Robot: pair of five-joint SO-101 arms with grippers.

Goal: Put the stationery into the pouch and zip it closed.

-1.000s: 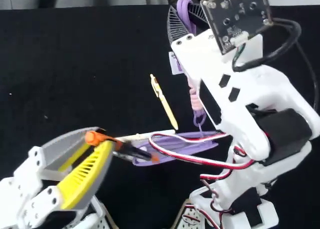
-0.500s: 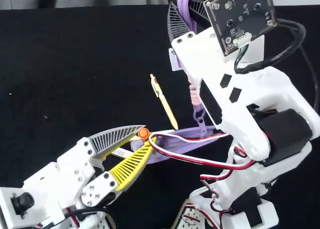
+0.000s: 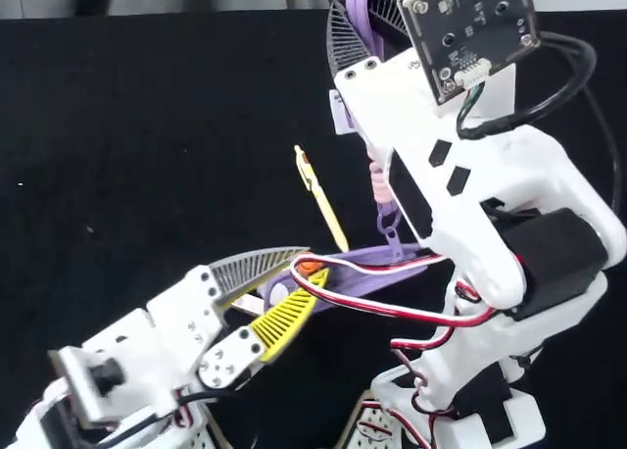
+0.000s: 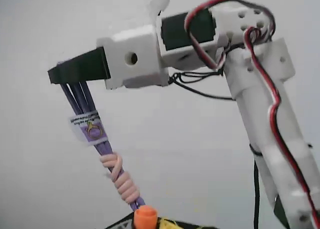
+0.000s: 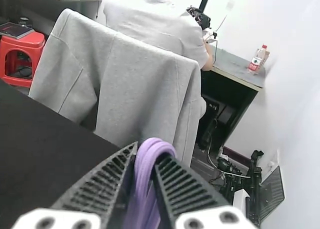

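Pouch (image 5: 148, 161) hangs pinched in the right gripper (image 3: 363, 23). Left gripper (image 3: 312, 266) clasps an orange-capped marker (image 3: 307, 269) at its mouth, and a yellow pen (image 3: 321, 199) lies nearby on the table (image 3: 147, 125).

Small white tag (image 4: 89, 128) on the purple pouch (image 4: 78, 100), its tiny print illegible.

Right gripper (image 5: 146, 153) raised, fingers (image 5: 107, 186) pinching pouch (image 5: 142, 181), left gripper (image 3: 315, 265) low, fingers (image 3: 284, 317) gripping marker (image 4: 145, 217)

Office-like room, draped grey jacket (image 5: 135, 84), dark desk (image 5: 235, 69) with bottle (image 5: 258, 59), red stool (image 5: 17, 46)
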